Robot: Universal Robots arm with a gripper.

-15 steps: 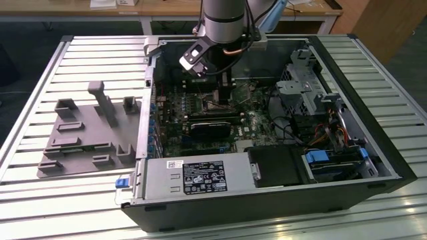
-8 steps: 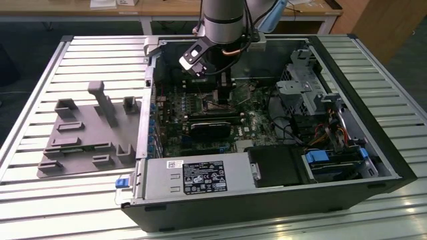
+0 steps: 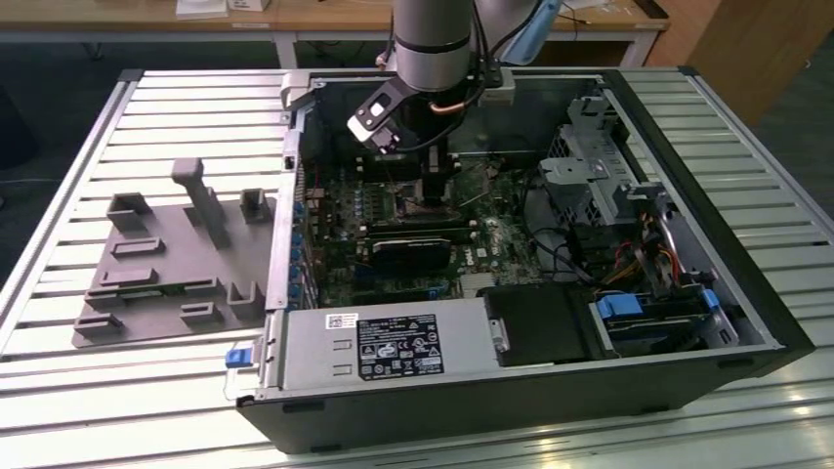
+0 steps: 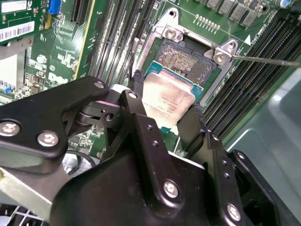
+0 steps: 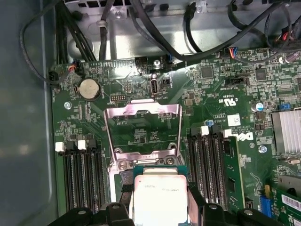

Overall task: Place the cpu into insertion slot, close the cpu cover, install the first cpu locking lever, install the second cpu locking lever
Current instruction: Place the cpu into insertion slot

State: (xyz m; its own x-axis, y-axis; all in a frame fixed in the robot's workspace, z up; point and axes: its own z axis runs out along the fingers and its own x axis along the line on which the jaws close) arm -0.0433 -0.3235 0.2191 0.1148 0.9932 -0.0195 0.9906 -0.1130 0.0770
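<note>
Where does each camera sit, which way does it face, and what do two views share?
Exterior view: off the arm, raised, looking down into the open computer case; shows the arm.
Second wrist view: on the wrist, looking past the pincer at the insertion slot.
First wrist view: on the wrist, facing the open cpu cover; pincer shows too.
Both wrist views share the pincer-held cpu.
</note>
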